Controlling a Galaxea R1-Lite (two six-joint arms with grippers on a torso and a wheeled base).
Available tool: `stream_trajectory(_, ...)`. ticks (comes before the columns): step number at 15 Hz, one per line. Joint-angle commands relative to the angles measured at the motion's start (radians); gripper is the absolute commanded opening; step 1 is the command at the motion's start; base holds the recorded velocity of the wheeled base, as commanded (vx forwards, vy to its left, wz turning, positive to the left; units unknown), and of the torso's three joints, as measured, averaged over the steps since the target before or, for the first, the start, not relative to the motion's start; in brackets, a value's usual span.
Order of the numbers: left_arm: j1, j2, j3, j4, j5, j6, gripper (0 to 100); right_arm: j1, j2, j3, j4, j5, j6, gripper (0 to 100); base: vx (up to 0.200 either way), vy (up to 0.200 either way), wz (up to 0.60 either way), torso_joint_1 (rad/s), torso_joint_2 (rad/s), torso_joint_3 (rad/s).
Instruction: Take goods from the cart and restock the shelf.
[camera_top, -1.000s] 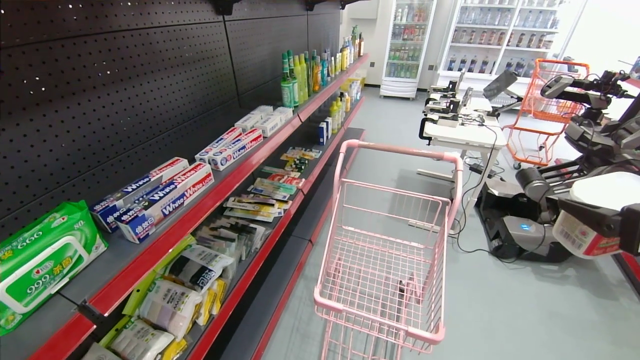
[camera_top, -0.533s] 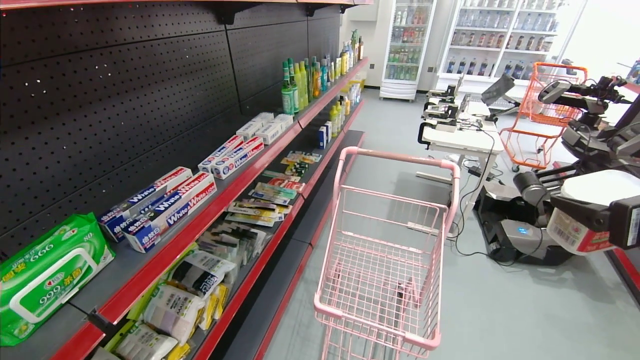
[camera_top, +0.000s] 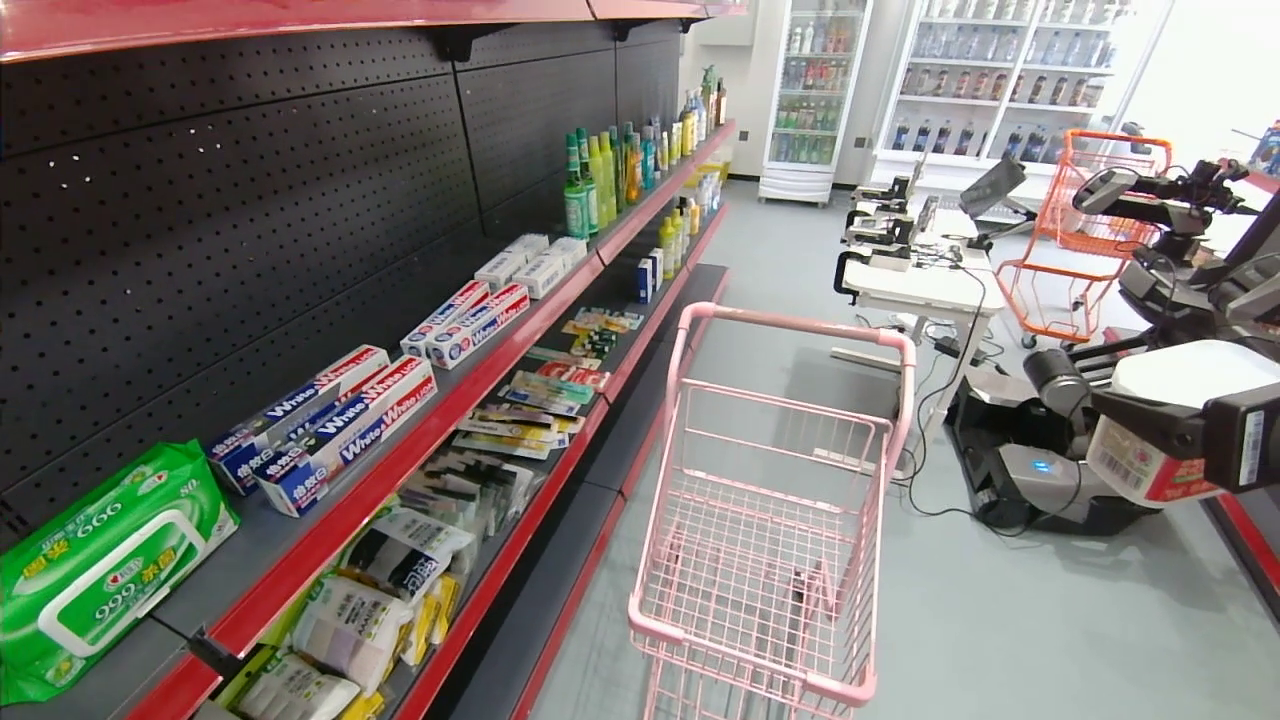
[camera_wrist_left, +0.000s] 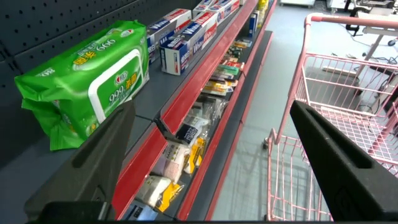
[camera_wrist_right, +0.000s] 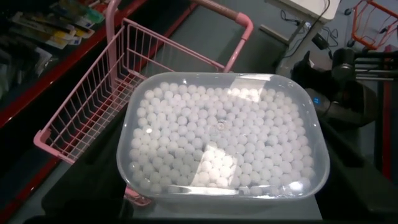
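Observation:
My right gripper (camera_top: 1160, 435) is shut on a clear plastic box of small white balls (camera_top: 1150, 455), held in the air to the right of the pink cart (camera_top: 790, 470). In the right wrist view the box (camera_wrist_right: 221, 140) lies over the cart's far corner (camera_wrist_right: 81, 118). My left gripper (camera_wrist_left: 211, 155) is open, its dark fingers (camera_wrist_left: 93, 168) wide apart, beside the shelf (camera_wrist_left: 180, 106) and close to a green wipes pack (camera_wrist_left: 87, 81). The red-edged shelf (camera_top: 420, 440) runs along the left, with toothpaste boxes (camera_top: 330, 420) on its upper board.
The lower shelf boards carry packets (camera_top: 400, 560) and toothbrush cards (camera_top: 520, 420). Bottles (camera_top: 600, 170) stand farther down the shelf. A white desk (camera_top: 920, 280), an orange cart (camera_top: 1070, 240) and another robot base (camera_top: 1040, 460) stand to the right. Grey floor lies open behind the pink cart.
The whole head picture has shifted, so the camera moved. The right gripper keeps hold of the box and sits at about the same height.

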Motion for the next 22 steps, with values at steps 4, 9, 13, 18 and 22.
stream_trajectory(4, 0.0, 0.001, 0.0, 0.0, 0.0, 0.0, 100, -0.008, 0.011, 0.0, -0.001, 0.0, -0.011, 0, 0.0, 0.0, 0.0, 0.0, 0.0, 0.0)
stream_trajectory(9, 0.0, 0.001, 0.0, 0.0, 0.0, 0.0, 100, -0.027, 0.009, 0.001, -0.001, 0.0, -0.013, 0, 0.0, 0.0, 0.6, 0.0, 0.0, 0.004)
stream_trajectory(13, 0.0, 0.001, 0.0, 0.0, 0.0, 0.0, 100, -0.03, 0.011, 0.006, -0.001, 0.002, -0.013, 0, 0.0, 0.0, 0.6, 0.007, 0.0, 0.0)
stream_trajectory(18, 0.0, 0.001, 0.0, 0.0, 0.0, 0.0, 100, -0.03, 0.009, 0.014, -0.001, 0.002, -0.011, 0, 0.0, 0.0, 0.6, 0.0, 0.0, 0.001)
stream_trajectory(22, 0.0, 0.001, 0.0, 0.0, 0.0, 0.0, 100, -0.03, 0.011, 0.017, -0.001, 0.002, -0.013, 0, 0.0, 0.0, 0.6, 0.002, 0.0, 0.005)
